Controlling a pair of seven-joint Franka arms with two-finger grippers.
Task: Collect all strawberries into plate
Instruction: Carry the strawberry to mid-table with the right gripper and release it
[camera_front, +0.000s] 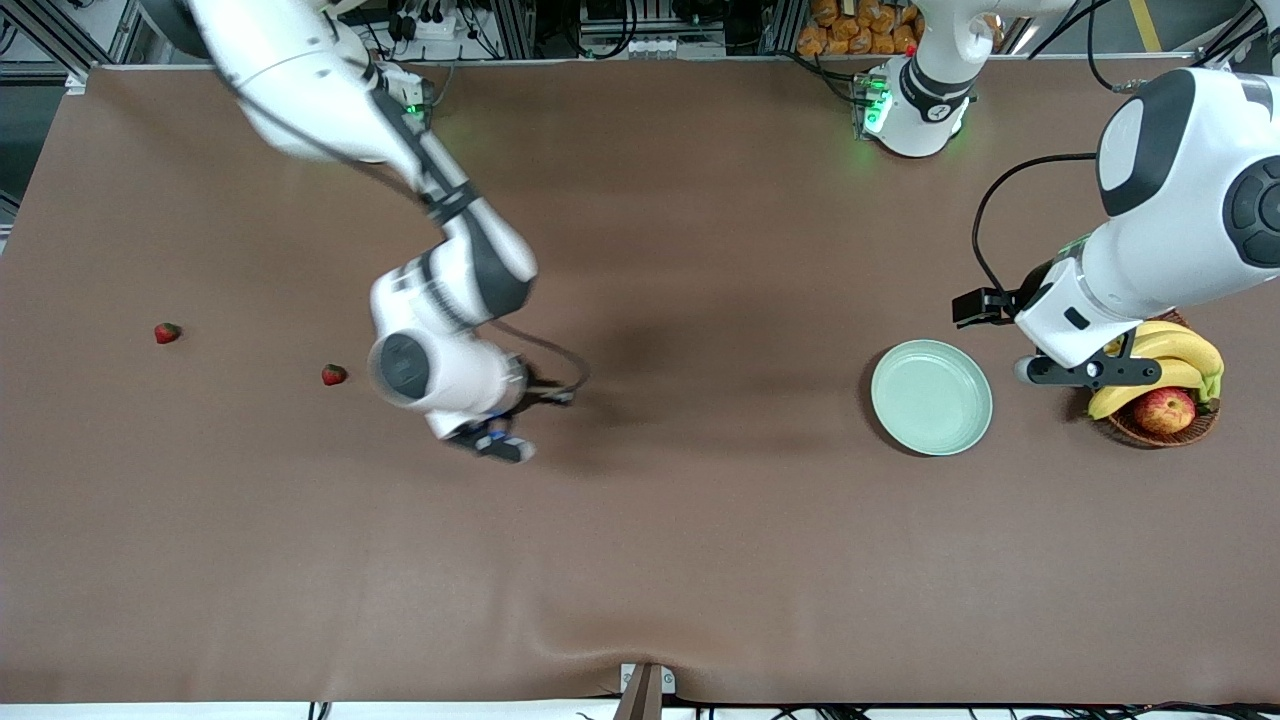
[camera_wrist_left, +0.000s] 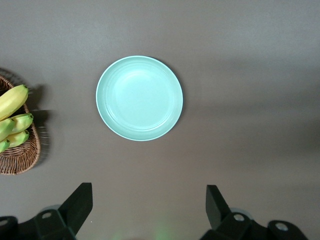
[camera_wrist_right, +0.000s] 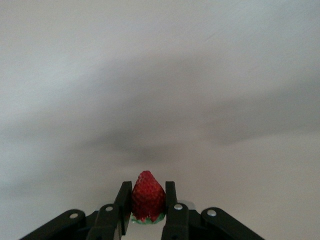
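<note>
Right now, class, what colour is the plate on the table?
Pale mint green, plain and unpatterned. The plate shows best in the left wrist view.

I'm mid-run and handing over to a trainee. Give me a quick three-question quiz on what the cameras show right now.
1. True or false: the plate already holds a strawberry.
2. Multiple choice: what is between the right gripper's fingers? A) a banana B) a strawberry C) nothing
3. How many strawberries lie on the table?

Key
1. False. The plate is bare in the front and left wrist views.
2. B. The held strawberry sits clamped between the fingers.
3. Two: one strawberry beside the right arm and another strawberry closer to that arm's end of the table. The left gripper waits open near the fruit basket.
</note>
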